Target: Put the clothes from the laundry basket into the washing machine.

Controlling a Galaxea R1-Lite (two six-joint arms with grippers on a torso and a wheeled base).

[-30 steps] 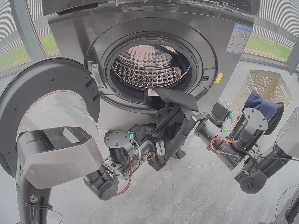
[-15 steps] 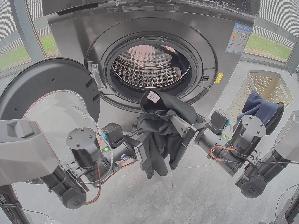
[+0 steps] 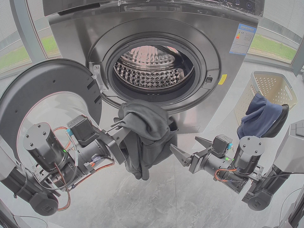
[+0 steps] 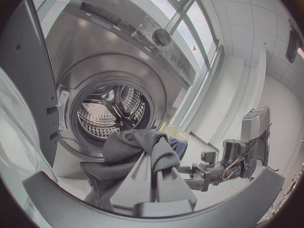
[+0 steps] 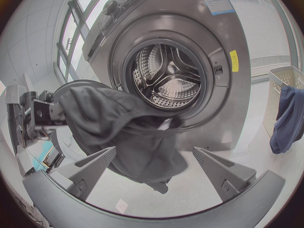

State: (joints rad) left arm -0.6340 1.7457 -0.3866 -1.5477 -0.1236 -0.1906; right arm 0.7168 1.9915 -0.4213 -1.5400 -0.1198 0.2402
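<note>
Two pincers sit nearest: the left pincer is clamped on one dark grey garment, held just below the open drum, likely ready for loading. The right pincer gapes empty beside it. Farther off, one blue garment drapes over the single laundry basket.

Found a dark grey garment bunched and hanging limp, pinched in the left gripper, just below the round opening of the washing machine. Saw its door swung wide open to the left. Noted a navy garment draped over the near rim of the beige perforated laundry basket, right of the machine.
</note>
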